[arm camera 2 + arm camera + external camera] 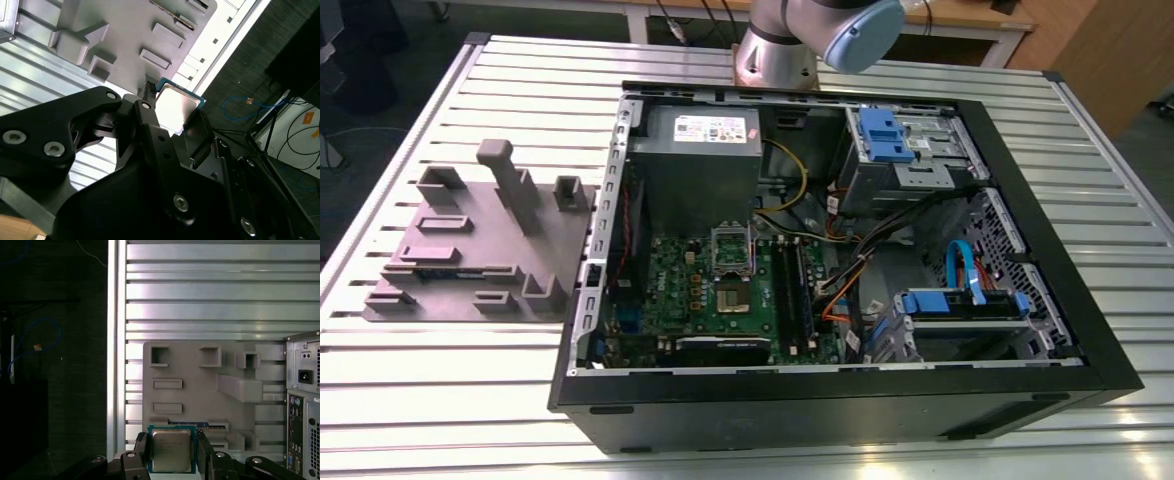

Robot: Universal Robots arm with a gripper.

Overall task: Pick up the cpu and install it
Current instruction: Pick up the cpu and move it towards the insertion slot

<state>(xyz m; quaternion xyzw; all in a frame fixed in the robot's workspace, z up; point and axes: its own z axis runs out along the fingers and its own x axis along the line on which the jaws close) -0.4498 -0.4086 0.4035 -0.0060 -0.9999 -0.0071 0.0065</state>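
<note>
The cpu point(171, 450), a small square chip with a pale silver top and a thin dark rim, sits between the two black fingers of my gripper point(171, 454), which is shut on its edges. In the second wrist view the cpu point(176, 106) is pinched by my gripper point(172, 116) the same way. It hangs well above the grey-mauve block point(195, 370). In the exterior view the dark socket frame point(731, 266) lies on the green motherboard inside the open computer case point(854, 400). One arm joint point(847, 30) shows at the exterior view's top edge.
The grey-mauve block point(480, 250) with upright posts stands on the slatted metal table point(440, 400), to the exterior view's left of the case. A grey power-supply box point(700, 150), cables and blue drive brackets point(961, 300) crowd the case. The table edge point(114, 340) drops to a dark floor.
</note>
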